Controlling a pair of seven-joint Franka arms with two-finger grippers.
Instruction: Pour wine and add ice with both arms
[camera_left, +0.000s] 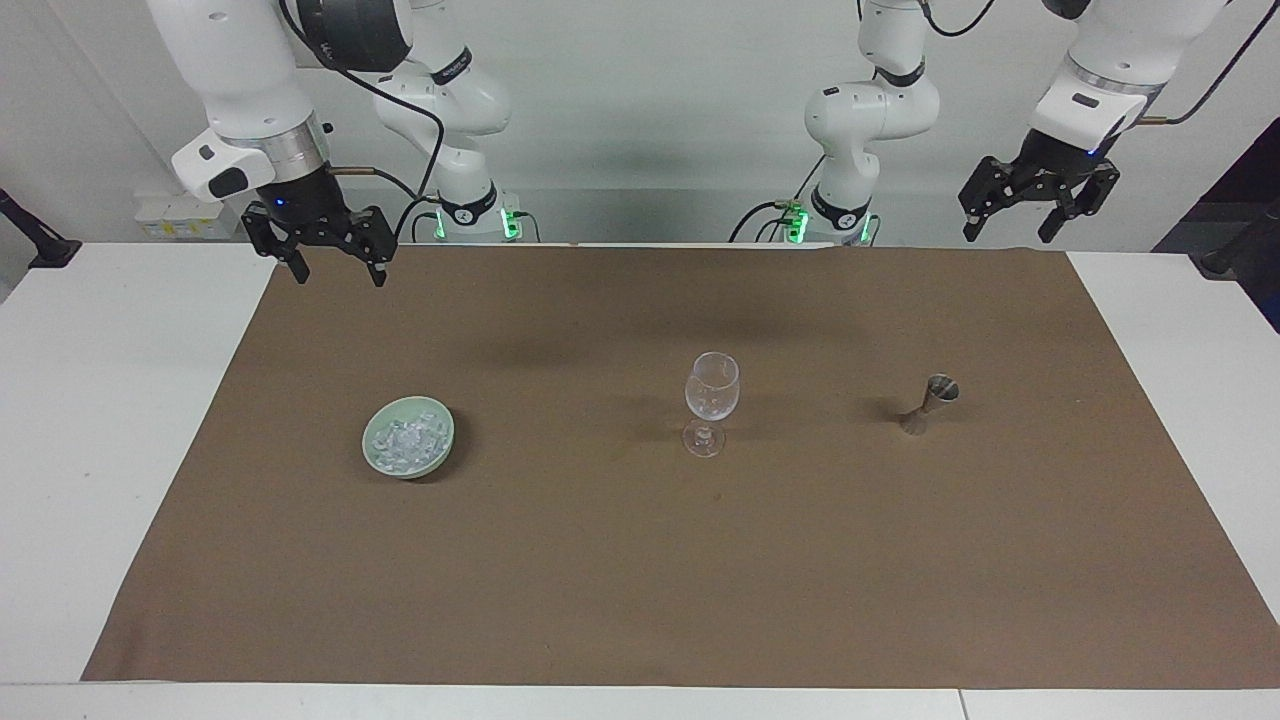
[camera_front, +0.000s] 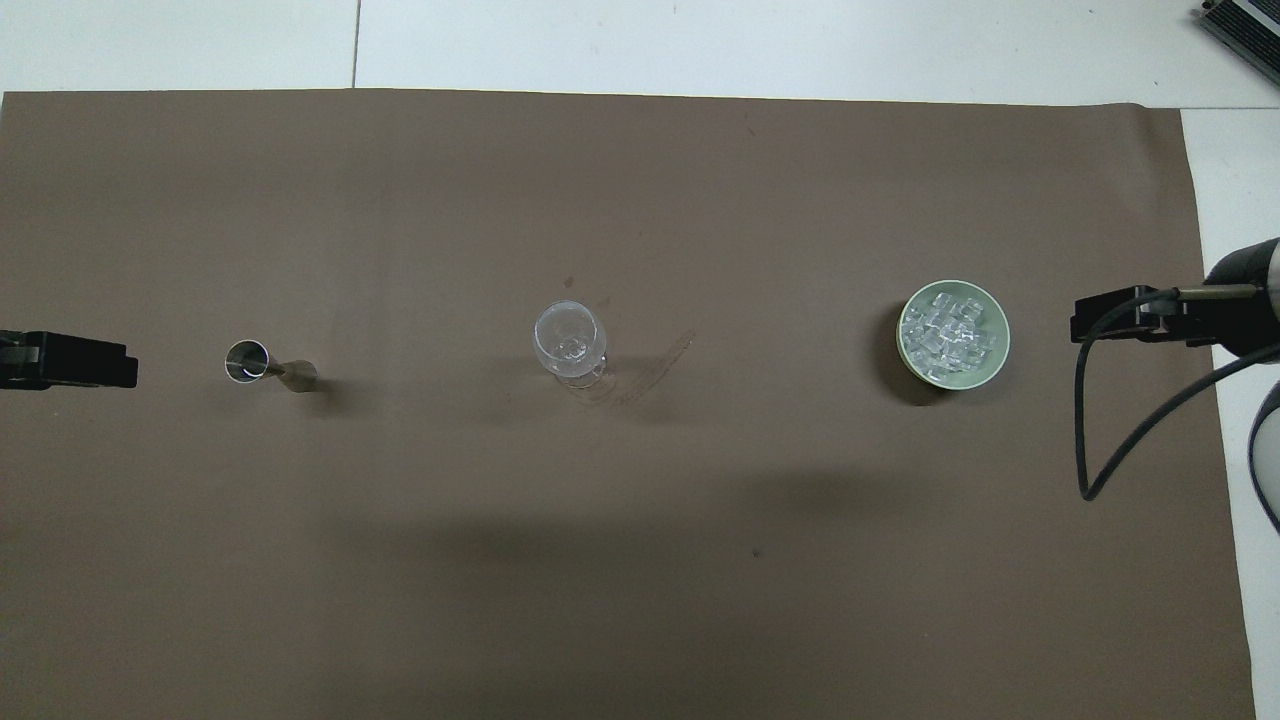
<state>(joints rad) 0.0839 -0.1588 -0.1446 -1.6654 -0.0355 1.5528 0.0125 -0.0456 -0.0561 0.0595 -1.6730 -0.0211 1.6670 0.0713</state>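
Glassy ice (camera_left: 408, 441) fills the green bowl (camera_left: 440, 412) at nine o'clock from the wine glass (camera_left: 711, 398) in our facing view, on the brown-covered desk (camera_left: 640, 600). We see the right hand (camera_left: 338, 260) and left hand (camera_left: 1010, 222) raised, both with fingers spread and holding nothing.

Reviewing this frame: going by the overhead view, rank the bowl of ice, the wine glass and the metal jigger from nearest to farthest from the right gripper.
1. Bowl of ice, at the right arm's end, closest to the right gripper.
2. Wine glass, mid-cloth.
3. Metal jigger, toward the left arm's end.
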